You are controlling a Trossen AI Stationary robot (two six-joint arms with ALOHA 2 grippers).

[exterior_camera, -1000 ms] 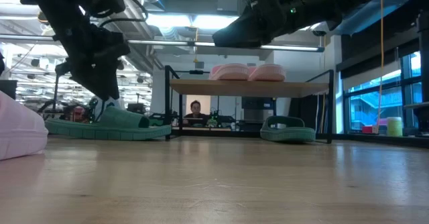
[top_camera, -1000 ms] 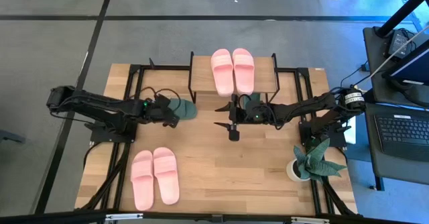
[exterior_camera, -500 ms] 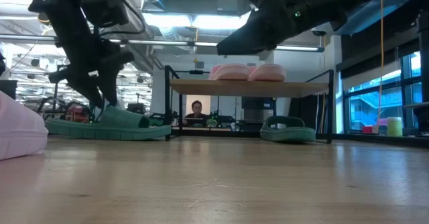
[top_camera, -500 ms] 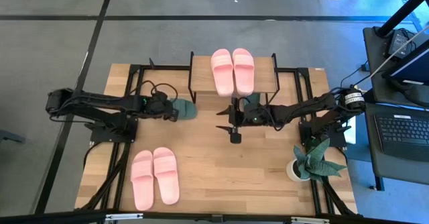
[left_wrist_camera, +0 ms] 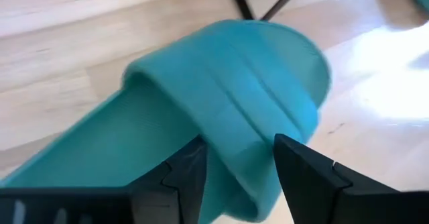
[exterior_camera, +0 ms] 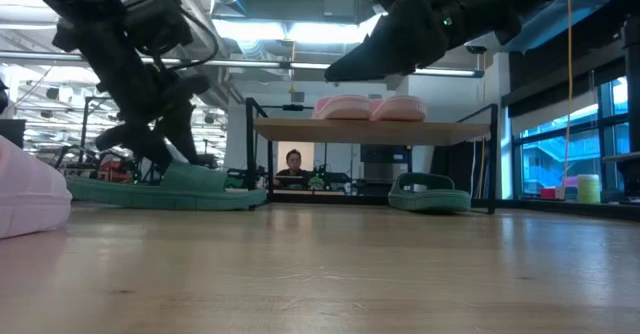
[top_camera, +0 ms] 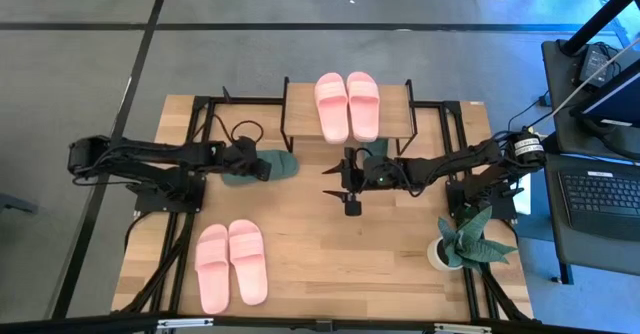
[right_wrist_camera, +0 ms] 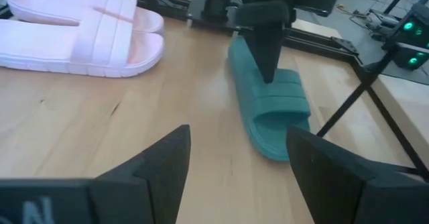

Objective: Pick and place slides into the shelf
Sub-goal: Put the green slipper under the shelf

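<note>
The table [top_camera: 330,254] is pale wood with a plank grain, framed in black rails. The shelf [top_camera: 395,99] has a light wooden top on thin black legs. On its top lies a light pink pair [top_camera: 347,104]; a second light pink pair [top_camera: 231,263] lies on the table, well in front of the shelf and to its left. Left of the shelf a dark green slide [top_camera: 262,164] lies on the table; in the left wrist view it shows teal, with a ridged strap. Another green slide [exterior_camera: 428,196] lies under the shelf. Both arms are black. The plant [top_camera: 468,239] right of the shelf has green leaves in a white pot. The floor is grey with dark lines.
</note>
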